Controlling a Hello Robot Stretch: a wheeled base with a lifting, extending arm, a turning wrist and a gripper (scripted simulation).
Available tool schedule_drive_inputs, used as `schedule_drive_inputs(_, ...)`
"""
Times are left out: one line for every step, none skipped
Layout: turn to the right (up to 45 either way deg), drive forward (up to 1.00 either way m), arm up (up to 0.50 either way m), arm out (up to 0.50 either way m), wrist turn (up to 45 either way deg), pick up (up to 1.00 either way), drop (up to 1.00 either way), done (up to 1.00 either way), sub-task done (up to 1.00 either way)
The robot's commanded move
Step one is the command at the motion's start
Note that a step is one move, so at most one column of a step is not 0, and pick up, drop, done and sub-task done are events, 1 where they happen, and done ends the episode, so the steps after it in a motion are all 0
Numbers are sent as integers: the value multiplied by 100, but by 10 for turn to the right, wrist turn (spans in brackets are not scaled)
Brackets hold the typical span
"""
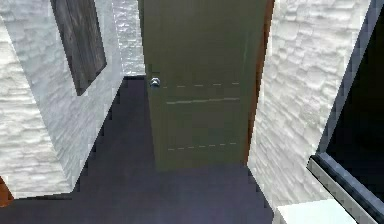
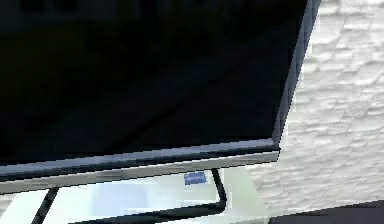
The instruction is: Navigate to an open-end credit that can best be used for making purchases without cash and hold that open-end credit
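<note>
Asker: While the large black flat-screen television [image 2: 140, 70] looms over its glossy white stand [image 2: 240, 200], what could go wrong?

Describer: A small blue credit card [image 2: 195, 179] lies just under the television's lower edge, so a reach could strike the screen. Its long axis follows that edge; which way it faces is unclear. How the gripper stands can't be judged.

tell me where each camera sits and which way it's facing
forward view: on the robot, looking ahead and somewhat down at an olive door between white textured walls, dark framed picture on the left wall; none of the robot's body.
arm side view: on the robot's body, looking out sideways at a large dark screen on a white stand, small blue card-like thing beneath its edge; none of the robot's body.
shared: that screen's corner and the stand, at the forward view's right edge.
</note>
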Motion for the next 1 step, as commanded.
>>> schedule_drive_inputs(0, 0, 50, 0, 0, 0, 0, 0, 0)
